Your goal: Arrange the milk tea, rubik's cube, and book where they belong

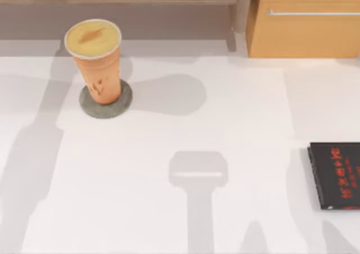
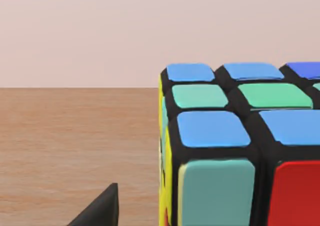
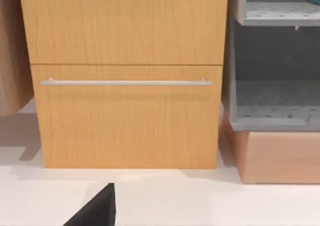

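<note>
The black book [image 1: 336, 175] with red lettering lies flat at the right edge of the desk [image 1: 169, 209], nearer the front than the back, and the edge of the top view cuts it off; shadows of the two arms fall across the white desk in front and in the middle.

Further back, toward the back-left corner, the milk tea [image 1: 97, 62] stands upright on a round grey coaster [image 1: 106, 105]; its pale yellow lid is on, and a small dark mark shows on its side just above the coaster; it is well apart from the black book.

Behind the back-right corner stands a wooden cabinet [image 1: 304, 20] with a thin metal handle [image 1: 312, 13] across its front; in the right wrist view the same cabinet [image 3: 125, 75] faces the camera with its handle [image 3: 125, 82] horizontal, and just beside it is a grey shelf unit [image 3: 275, 85] with open compartments, resting on a wooden base [image 3: 280, 156].

Of the right end effector one dark finger [image 3: 97, 211] shows low in the right wrist view, above the white desk and in front of the cabinet; whether it is spread or pressed together I cannot tell.

In the left wrist view the cube [image 2: 240, 146] is very close to the camera, over a brown wooden surface [image 2: 75, 146]; blue, green, red and yellow squares are visible; one dark finger [image 2: 100, 211] of the left end effector shows beside it, not touching it where it can be seen; whether this end effector pinches the cube I cannot tell.
</note>
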Tool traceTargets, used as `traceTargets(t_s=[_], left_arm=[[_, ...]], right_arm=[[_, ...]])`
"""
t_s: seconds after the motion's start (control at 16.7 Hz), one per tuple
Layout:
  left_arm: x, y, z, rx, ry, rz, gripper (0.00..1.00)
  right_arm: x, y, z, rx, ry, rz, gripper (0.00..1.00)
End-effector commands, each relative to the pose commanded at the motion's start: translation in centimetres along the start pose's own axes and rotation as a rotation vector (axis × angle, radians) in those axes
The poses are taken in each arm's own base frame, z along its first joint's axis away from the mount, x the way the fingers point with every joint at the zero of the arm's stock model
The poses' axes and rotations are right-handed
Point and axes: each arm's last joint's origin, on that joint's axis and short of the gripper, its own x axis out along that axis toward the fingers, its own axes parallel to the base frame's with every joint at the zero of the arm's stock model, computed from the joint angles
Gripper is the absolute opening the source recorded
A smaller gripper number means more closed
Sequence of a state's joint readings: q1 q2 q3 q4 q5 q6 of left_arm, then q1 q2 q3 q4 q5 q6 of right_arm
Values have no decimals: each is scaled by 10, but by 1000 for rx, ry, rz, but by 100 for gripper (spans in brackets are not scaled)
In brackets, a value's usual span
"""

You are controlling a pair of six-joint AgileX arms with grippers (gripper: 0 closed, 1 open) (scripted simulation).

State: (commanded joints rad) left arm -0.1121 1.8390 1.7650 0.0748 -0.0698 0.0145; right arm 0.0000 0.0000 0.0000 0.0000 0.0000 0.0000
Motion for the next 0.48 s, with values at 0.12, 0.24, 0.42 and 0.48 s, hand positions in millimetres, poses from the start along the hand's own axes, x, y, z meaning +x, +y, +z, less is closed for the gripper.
traceTargets(t_s=[0.12, 0.24, 0.42, 0.48], left_arm=[[-10, 0, 0, -1, -1, 2, 100], [-18, 0, 0, -1, 0, 0, 100], [-23, -1, 0, -1, -2, -2, 100], [-23, -1, 0, -1, -2, -2, 100]], right_arm=[[0, 0, 0, 0, 0, 0, 100], [0, 0, 0, 0, 0, 0, 100], [0, 0, 0, 0, 0, 0, 100], [0, 0, 0, 0, 0, 0, 100]])
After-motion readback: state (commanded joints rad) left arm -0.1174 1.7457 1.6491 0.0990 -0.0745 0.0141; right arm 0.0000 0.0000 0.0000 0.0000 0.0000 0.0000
